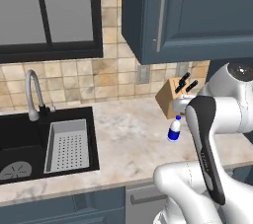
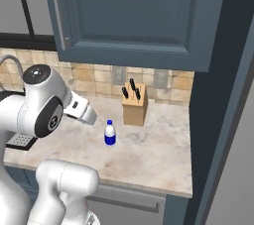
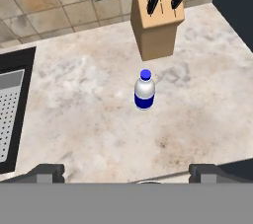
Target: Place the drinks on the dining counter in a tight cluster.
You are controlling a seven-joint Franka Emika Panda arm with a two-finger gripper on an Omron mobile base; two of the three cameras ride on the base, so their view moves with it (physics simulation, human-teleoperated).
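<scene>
Barely begun, by the look of it: small clear blue-labelled bottle (image 3: 144,90) standing mid-frame on the marble sink counter (image 3: 89,104), below the wooden knife block (image 3: 157,23); two-finger gripper (image 3: 126,171) spread wide at bottom, pinching nothing; pickup, carry, clustering all left

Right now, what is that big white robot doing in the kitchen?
The robot arm is reaching toward a small bottle with a blue label and blue cap. The bottle stands upright on the marble counter, in front of a wooden knife block and to the right of the black sink. The tool is open and holds nothing; it hangs above the counter, apart from the bottle.
</scene>
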